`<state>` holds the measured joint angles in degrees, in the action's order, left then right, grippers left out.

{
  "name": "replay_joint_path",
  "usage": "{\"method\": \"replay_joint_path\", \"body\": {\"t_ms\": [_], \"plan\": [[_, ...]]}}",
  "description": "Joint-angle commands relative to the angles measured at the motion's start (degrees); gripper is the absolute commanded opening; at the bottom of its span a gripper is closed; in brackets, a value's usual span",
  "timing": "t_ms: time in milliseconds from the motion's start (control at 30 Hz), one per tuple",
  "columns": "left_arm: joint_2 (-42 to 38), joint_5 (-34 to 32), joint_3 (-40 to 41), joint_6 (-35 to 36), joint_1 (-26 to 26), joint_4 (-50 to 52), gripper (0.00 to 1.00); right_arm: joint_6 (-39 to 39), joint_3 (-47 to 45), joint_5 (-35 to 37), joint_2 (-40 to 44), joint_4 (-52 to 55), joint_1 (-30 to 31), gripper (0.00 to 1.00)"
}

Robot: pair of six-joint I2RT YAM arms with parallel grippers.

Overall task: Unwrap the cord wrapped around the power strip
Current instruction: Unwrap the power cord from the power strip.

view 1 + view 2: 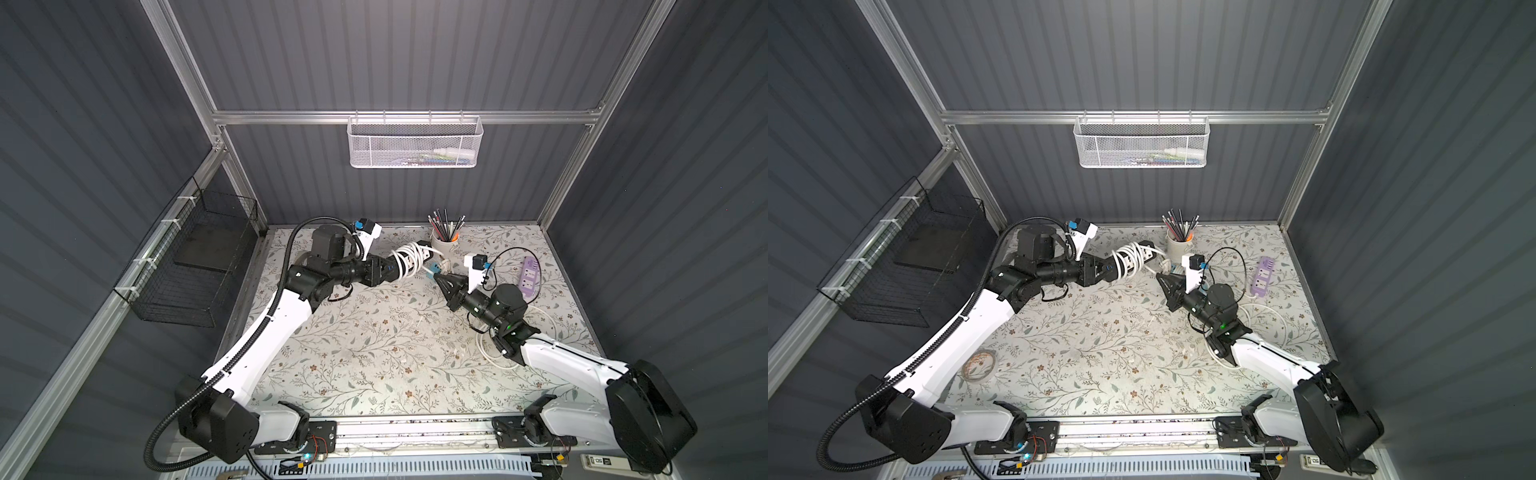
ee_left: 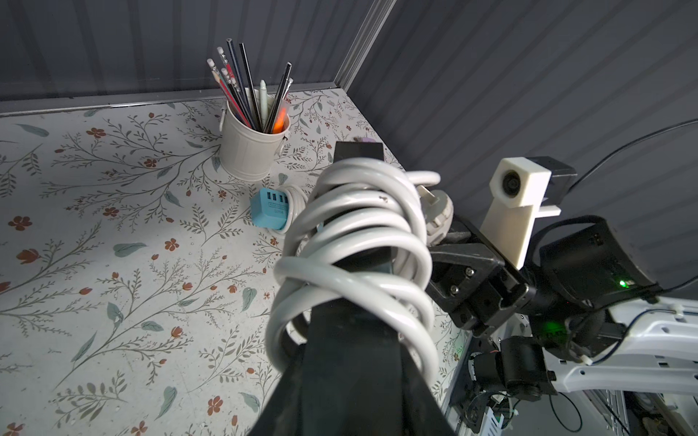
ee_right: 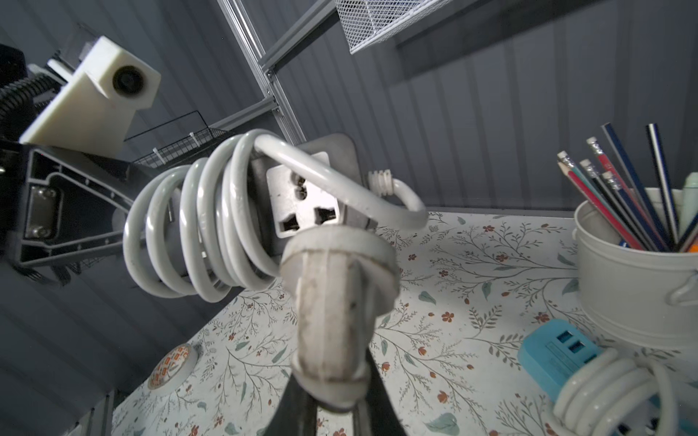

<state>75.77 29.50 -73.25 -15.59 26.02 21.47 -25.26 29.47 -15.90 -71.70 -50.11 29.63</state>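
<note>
Between the left jaws, which are partly open, sits one end of the power strip, held up clear of the tabletop. From that grip the strip's long axis runs straight away from the left jaws toward the pencil cup. Its dark free end points at the cup and stops short of it. The white socket face is turned toward the right jaws' side.

The white cord winds around the strip in several loose coils. They begin just beyond the tips of the left jaws and cover most of the body. At the free end the cord leaves the strip, bends sharply back and crosses the socket face to join the coils.

The right jaws are almost closed and pinch the cord's plug, which sits just beside the coils.

Just ahead of the right jaws, down on the tabletop, lies a blue USB charger. Its own white lead is coiled against it, near the foot of the cup. Well behind the right jaws lies a purple power strip. A roll of tape lies far back from the left jaws.
</note>
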Motion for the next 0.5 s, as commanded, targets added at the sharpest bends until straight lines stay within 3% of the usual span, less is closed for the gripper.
{"method": "replay_joint_path", "body": {"t_ms": [0,300,467], "plan": [[-2.82,-14.12,0.99,-2.97,-5.54,-10.23,0.0,-4.82,-0.81,4.87,-0.36,-11.14,-1.35,0.0],[-5.9,-14.32,5.91,-9.06,-5.54,-22.27,0.0,-8.36,2.26,4.25,-3.21,-14.91,-0.41,0.0],[-4.9,-11.05,4.88,-10.8,-5.47,-27.45,0.0,-10.46,3.39,6.08,-6.0,-16.59,-0.5,0.0]]}}
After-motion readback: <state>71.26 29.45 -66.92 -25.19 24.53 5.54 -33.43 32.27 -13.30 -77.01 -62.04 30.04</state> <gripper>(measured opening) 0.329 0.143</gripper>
